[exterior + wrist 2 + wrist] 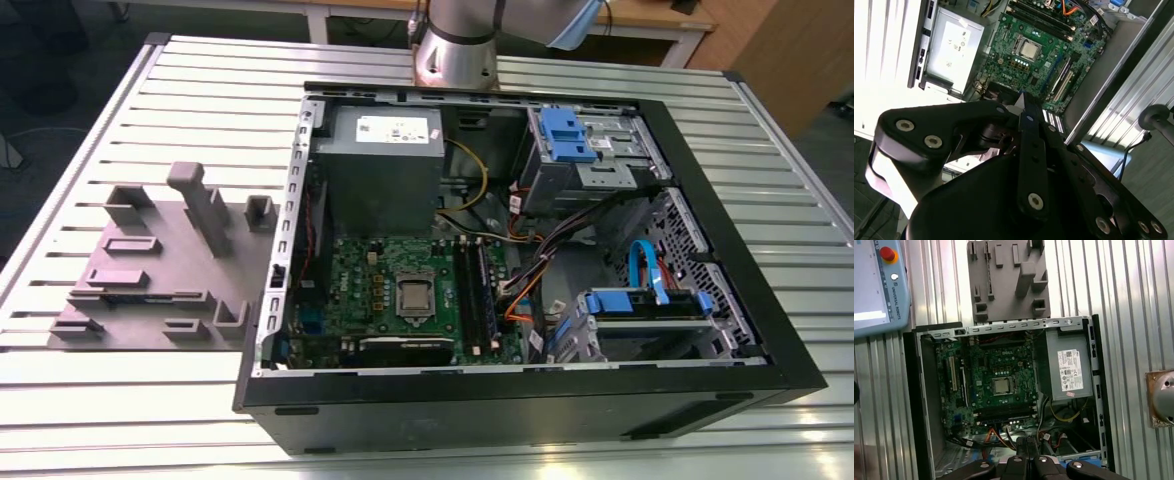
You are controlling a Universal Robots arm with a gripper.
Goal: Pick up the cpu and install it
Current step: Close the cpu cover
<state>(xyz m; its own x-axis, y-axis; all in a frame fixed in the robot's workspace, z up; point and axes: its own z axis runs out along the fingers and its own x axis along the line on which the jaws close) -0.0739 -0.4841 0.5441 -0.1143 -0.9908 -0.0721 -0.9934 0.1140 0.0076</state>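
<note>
The cpu (415, 296) lies flat in the socket of the green motherboard (360, 290) inside the open computer case (534, 400). Its silvery square top shows in both wrist views (1028, 49) (1002, 385). My gripper (1027, 441) hangs high above the case, well clear of the board, roughly over its middle. Its black fingers meet tip to tip (1023, 102) with nothing between them.
A grey power box (380, 160) with a white label fills the case beside the board. Blue drive cages (574, 140) and cables (534, 280) crowd the other side. A grey fixture block (160, 260) lies on the slatted table (134, 420). A control pendant (876, 285) rests nearby.
</note>
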